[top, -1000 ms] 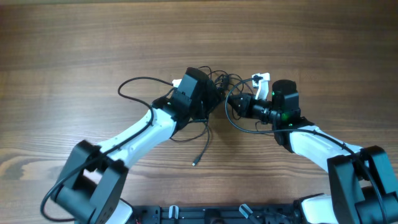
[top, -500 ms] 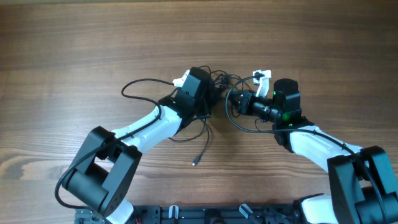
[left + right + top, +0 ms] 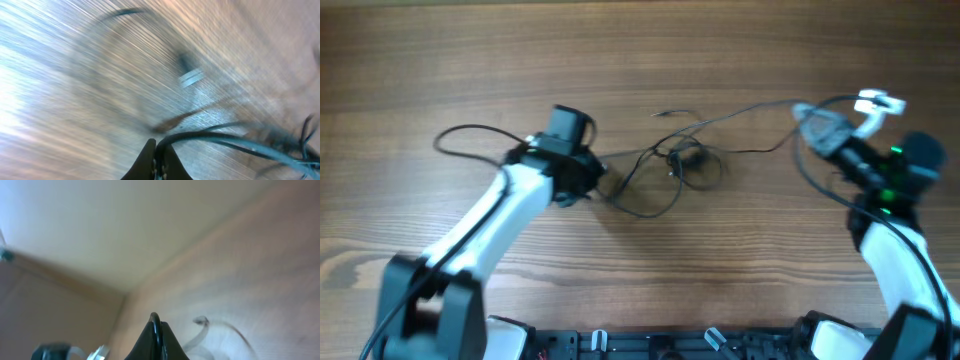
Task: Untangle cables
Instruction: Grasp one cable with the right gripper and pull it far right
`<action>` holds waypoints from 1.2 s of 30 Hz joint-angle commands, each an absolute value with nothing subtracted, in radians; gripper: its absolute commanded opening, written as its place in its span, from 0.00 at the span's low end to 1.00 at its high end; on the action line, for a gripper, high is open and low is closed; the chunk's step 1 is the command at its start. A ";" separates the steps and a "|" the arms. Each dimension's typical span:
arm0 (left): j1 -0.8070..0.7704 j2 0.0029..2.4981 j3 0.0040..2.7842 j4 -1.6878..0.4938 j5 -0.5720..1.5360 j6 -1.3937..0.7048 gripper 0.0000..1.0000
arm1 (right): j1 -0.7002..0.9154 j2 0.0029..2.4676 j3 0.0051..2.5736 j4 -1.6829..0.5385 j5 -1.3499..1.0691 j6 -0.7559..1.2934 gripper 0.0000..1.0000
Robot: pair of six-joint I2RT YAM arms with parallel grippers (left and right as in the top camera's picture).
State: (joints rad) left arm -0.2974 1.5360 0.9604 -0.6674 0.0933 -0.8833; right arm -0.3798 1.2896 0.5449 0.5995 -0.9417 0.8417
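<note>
The cables (image 3: pixel 686 158) are thin black wires pulled out across the table's middle, with a small knot of loops at the centre and one slack loop (image 3: pixel 650 208) hanging toward me. At the left end of the strand, my left gripper (image 3: pixel 599 173) is shut on a wire. The left wrist view shows that wire (image 3: pixel 225 142) pinched at the left gripper's (image 3: pixel 156 144) tips, with a blurred plug end (image 3: pixel 191 77) beyond. My right gripper (image 3: pixel 808 123) is shut on the right end of the strand. In the right wrist view a thin wire (image 3: pixel 156 317) arches over the closed tips of the right gripper (image 3: pixel 156 321).
A thicker black camera cable (image 3: pixel 465 133) loops out to the left of the left arm. Another (image 3: pixel 820 185) curves beside the right arm. The wooden table (image 3: pixel 640 60) stretches beyond. Both wrist views are blurred by motion.
My left gripper closed on a wire. Both arms then swung apart, left going left and right going right, stretching the tight bundle into a long strand.
</note>
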 commanded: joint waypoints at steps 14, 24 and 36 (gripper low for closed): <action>0.188 1.433 0.959 -0.896 0.059 -0.761 0.04 | -0.686 0.959 0.598 0.816 -0.966 1.078 0.05; 0.200 1.436 0.959 -0.876 0.051 -0.737 0.04 | -0.686 1.051 1.044 0.443 -0.970 0.837 0.05; 0.205 1.436 0.950 -0.868 -0.195 -0.741 0.04 | -0.652 1.195 1.597 -0.347 -0.246 0.260 0.05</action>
